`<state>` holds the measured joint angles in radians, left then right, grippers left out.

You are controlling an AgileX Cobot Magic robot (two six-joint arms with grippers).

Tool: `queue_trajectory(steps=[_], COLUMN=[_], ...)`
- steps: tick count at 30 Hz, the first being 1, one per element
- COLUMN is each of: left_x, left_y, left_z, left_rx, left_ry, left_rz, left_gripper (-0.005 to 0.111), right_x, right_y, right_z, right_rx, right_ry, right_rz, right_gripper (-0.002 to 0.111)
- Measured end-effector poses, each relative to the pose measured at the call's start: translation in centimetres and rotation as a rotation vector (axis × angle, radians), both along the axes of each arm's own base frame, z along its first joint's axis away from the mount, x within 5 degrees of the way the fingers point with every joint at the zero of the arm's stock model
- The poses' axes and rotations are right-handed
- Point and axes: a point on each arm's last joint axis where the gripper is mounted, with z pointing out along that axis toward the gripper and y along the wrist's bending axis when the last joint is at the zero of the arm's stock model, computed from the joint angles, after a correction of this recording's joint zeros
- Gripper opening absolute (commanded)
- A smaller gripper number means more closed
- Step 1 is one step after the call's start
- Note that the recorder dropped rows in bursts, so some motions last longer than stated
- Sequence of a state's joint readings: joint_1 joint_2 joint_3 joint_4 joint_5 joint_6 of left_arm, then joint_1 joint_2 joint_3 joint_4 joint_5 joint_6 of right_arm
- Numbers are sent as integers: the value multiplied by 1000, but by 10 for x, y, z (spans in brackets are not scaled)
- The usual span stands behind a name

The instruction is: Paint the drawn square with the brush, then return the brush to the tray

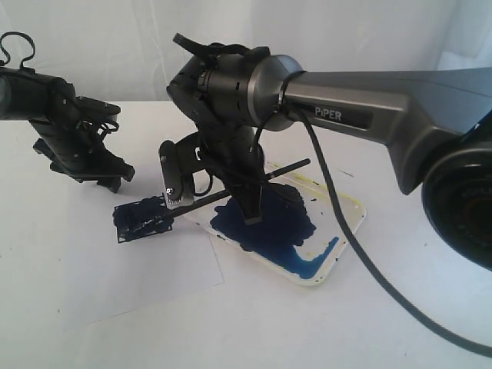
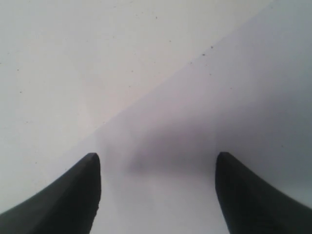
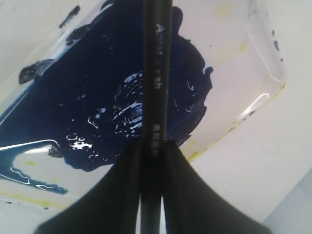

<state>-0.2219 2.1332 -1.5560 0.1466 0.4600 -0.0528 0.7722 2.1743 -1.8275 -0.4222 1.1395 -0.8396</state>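
a: drawn square [image 1: 142,219], where?
b: lower left of centre in the exterior view, on the paper sheet [image 1: 115,277]. inside smeared dark blue.

a: brush?
b: brush [image 1: 207,200] lies slanted, handle end up toward centre right, lower end down by the square's right edge. touching the paper or not, can't tell. right gripper [image 1: 250,214] pinches the shaft, jaws pressed on it from both sides, plain in the right wrist view.

a: tray?
b: tray [image 1: 350,223] centre right, just beside the sheet. white, yellowish stains on the rim. holds a big glossy dark blue paint blotch [image 1: 269,231], with a thinner streak toward the lower rim. the right gripper's fingers hang over the blotch. contact with paint, can't tell.

a: around it?
b: left gripper [image 1: 108,181] upper left, jaws spread, nothing between them, over the sheet's edge and white table [image 1: 323,330]. the right arm hides the tray's upper left part. a black cable [image 1: 361,257] crosses in front of the tray's right end toward the lower right.
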Motion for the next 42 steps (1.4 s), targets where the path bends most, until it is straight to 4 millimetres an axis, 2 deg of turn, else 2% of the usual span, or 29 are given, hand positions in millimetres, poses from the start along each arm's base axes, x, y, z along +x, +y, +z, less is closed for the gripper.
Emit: queue_trajectory(steps=[34, 42], left_x=[0, 0], left_y=[0, 0], left_z=[0, 0], left_rx=[1, 1], left_ry=[0, 0], left_rz=[-2, -2], left_gripper=[70, 70], right_x=[0, -1], right_y=[2, -8], right_z=[0, 11], right_rx=[21, -68], right_ry=[6, -18], right_rz=[17, 5], right_gripper=[0, 0])
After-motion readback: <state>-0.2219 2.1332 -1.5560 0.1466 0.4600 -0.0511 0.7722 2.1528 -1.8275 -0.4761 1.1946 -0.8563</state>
